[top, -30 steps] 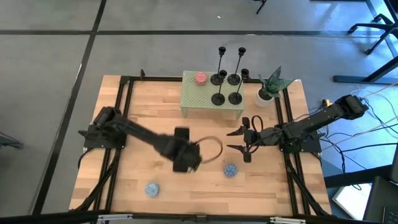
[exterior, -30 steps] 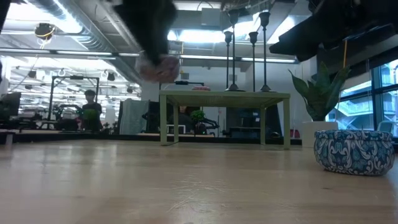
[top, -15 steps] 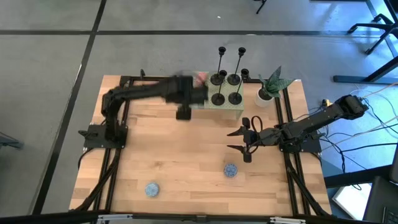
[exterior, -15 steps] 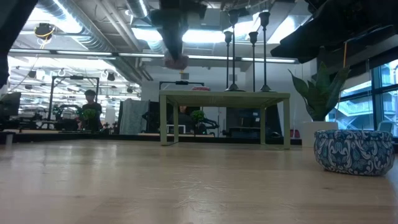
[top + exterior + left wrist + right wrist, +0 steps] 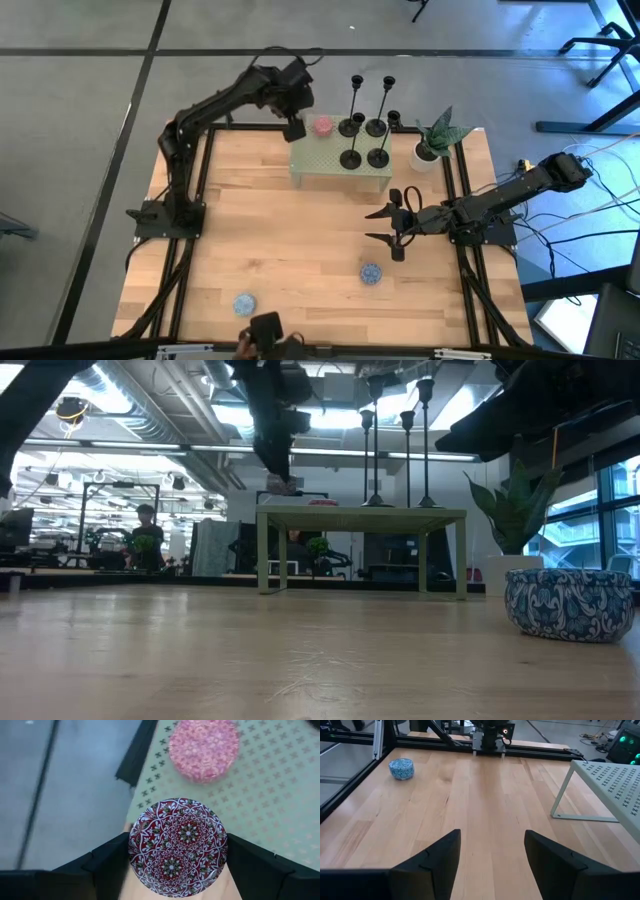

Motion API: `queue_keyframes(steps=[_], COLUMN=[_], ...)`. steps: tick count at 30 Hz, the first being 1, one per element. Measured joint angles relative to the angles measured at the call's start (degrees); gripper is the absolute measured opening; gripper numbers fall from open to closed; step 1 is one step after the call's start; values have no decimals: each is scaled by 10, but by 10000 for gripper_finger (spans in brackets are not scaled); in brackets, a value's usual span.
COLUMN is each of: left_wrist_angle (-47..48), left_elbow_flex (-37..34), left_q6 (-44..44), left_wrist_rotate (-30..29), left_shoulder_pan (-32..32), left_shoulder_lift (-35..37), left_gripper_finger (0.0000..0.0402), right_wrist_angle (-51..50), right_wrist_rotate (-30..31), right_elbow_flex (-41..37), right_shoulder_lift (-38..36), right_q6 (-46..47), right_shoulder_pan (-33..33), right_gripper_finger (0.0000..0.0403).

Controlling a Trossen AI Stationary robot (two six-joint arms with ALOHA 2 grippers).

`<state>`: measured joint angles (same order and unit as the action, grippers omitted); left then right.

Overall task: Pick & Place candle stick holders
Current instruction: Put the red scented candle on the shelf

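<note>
Four black candle stick holders [image 5: 364, 141] stand by their round bases on the green perforated stand [image 5: 320, 160] at the far side; the two tall stems also show in the low view [image 5: 400, 450]. My left gripper [image 5: 294, 129] hovers at the stand's far left corner, shut on a round red patterned disc [image 5: 177, 847]. A pink speckled disc [image 5: 322, 125] lies on the stand beside it. My right gripper [image 5: 385, 228] is open and empty over the table's right side. My left gripper pinches the red patterned disc by its round rim [image 5: 134, 851] between its two fingers [image 5: 107, 865], one on each side. The fingers point down from above. The disc sits level, patterned face up, lifted clear above the stand's left end [image 5: 281, 484].
Two blue speckled discs lie on the table, one near the middle right [image 5: 371, 273] and one near the front left [image 5: 245, 303]. A potted plant [image 5: 432, 140] stands right of the stand. A dark object [image 5: 265, 328] shows at the near edge.
My left gripper has carried the red patterned disc from the table's middle toward the far edge, up to the green stand's far left corner, staying shut on it. A dark object has come into view at the near edge.
</note>
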<state>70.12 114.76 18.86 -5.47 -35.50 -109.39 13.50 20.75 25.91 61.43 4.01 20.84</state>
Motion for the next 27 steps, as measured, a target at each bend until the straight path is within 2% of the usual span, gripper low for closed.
queue_keyframes(steps=[7, 11, 17, 24, 27], left_wrist_angle=[-22, -23, -29, -31, -31], left_elbow_flex=[0, 0, 0, 0, 0], left_q6=[29, 34, 31, 27, 23], left_wrist_rotate=[5, -22, -20, -3, 22], left_shoulder_pan=[-10, -9, -9, -5, -5], left_shoulder_lift=[-39, -59, -69, -68, -68], left_gripper_finger=[295, 295, 295, 295, 295], right_wrist_angle=[-4, -12, -14, -15, -15], right_wrist_rotate=[0, 0, 0, 0, 1], right_elbow_flex=[0, 0, 0, 0, 0], right_shoulder_lift=[0, 0, 0, 0, 0], right_q6=[0, 2, 2, 0, 1], right_shoulder_pan=[0, 0, 0, 0, 0], right_gripper_finger=[225, 225, 225, 225, 225])
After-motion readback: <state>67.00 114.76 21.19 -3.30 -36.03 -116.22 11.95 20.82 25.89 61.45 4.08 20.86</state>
